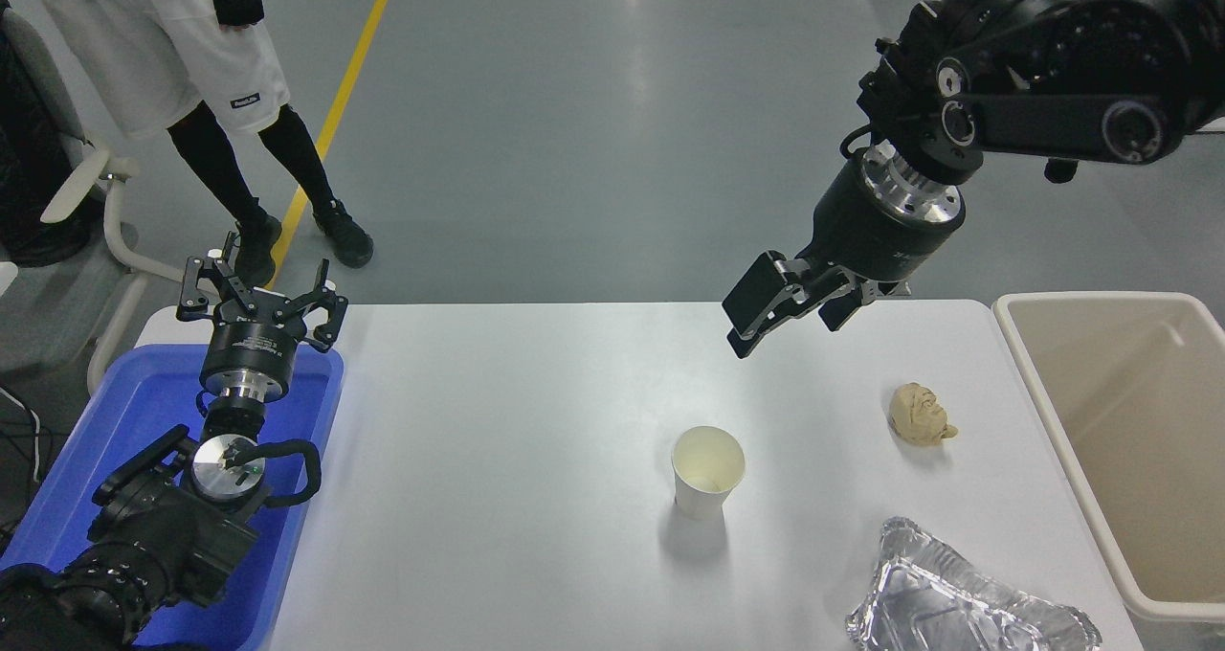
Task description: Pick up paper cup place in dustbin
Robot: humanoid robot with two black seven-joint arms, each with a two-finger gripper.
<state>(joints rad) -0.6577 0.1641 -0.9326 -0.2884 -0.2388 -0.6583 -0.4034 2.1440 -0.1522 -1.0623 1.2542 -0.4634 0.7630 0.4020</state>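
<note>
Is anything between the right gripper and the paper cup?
Nothing visible. The right gripper hangs open above the table's far side; only bare white table separates it from the upright paper cup. The tan paper wad lies off right.
</note>
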